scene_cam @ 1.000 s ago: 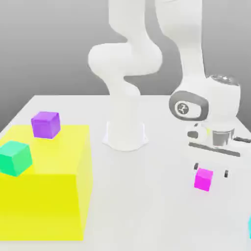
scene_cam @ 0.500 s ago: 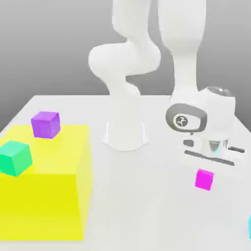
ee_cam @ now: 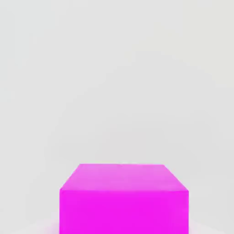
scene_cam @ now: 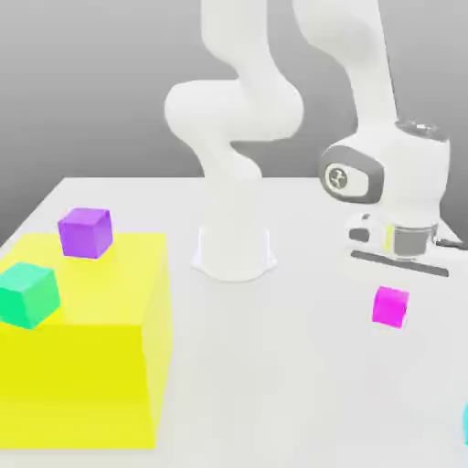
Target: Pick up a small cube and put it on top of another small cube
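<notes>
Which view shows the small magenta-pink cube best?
The hand view: the small magenta-pink cube looms large, its top and front faces plain, though cut off below. The exterior view shows it whole but tiny, beneath the arm's hand.

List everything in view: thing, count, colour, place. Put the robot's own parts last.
small cube: one, magenta-pink, under the hand, toward the exterior view's right.
purple cube: one, violet, on the yellow block's far edge.
green cube: one, green, on the yellow block, nearer the camera.
yellow block: one, yellow, at the exterior view's left.
cyan object: one, cyan, cut off at the exterior view's right edge.
table: one, white.
arm: one, white, base at centre.
gripper: one, shut, above the small cube.
</notes>
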Motion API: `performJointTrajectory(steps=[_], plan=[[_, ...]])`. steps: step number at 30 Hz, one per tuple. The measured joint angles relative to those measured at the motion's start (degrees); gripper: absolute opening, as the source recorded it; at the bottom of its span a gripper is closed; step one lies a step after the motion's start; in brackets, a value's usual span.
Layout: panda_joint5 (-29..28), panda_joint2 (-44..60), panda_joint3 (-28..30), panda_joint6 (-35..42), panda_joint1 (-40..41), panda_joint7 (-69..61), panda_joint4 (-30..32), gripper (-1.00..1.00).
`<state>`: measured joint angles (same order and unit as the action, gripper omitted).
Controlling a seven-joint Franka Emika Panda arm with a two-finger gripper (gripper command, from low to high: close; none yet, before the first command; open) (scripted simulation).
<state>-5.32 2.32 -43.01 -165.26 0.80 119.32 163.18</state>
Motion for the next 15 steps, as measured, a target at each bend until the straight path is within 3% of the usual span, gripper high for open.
performJointTrajectory(steps=[7, 15], plan=[[-4.94, -1.16, 7.00, 10.89, 11.67, 4.56, -7.95, -1.00], [-2.66, -3.94, 13.98, 24.97, 24.65, 4.70, -19.18, -1.00]])
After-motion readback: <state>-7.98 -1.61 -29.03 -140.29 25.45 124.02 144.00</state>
